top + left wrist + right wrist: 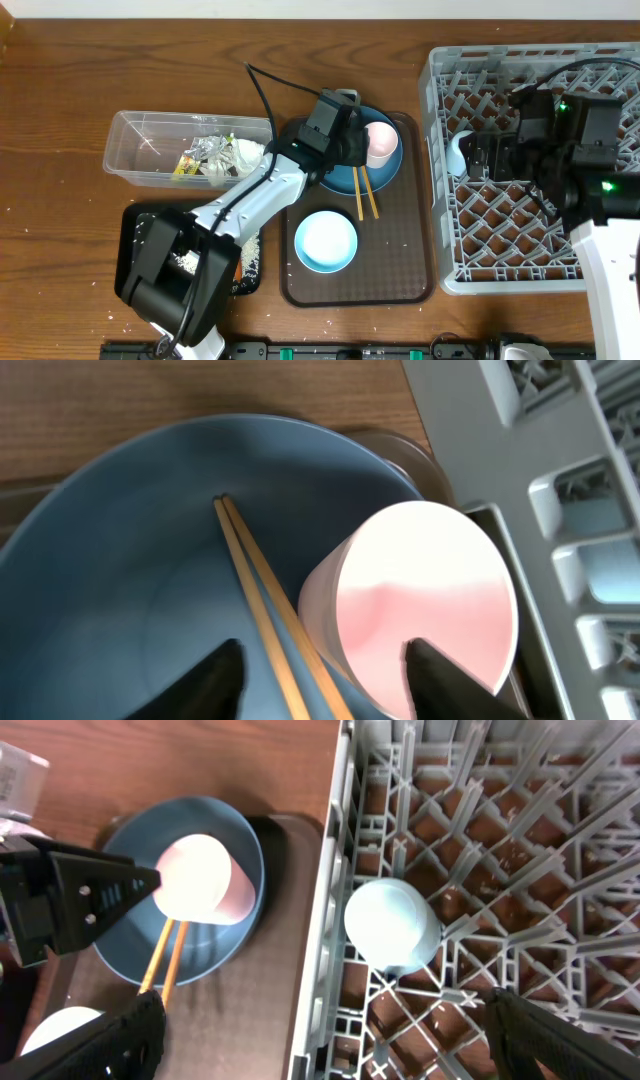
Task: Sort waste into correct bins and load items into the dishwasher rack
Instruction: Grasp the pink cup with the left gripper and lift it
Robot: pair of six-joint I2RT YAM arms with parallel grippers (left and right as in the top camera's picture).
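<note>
My left pincer (pixel 325 665), half open, straddles the rim of the pink cup (pixel 430 600); it seems light, stiff and slippery, so I would pinch its wall.

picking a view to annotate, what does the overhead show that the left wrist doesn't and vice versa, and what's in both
Overhead only: the clear tub holding the crumpled tissue and silver-and-yellow wrapper, the white-and-blue bowl on the brown tray, and the light-blue cup in the dishwasher rack.
Left wrist only: the gap between the left gripper's fingertips, one either side of the chopsticks that lie beside the pink cup.
Both: the left gripper, dark-blue plate, pink cup, chopsticks and the rack's edge.
</note>
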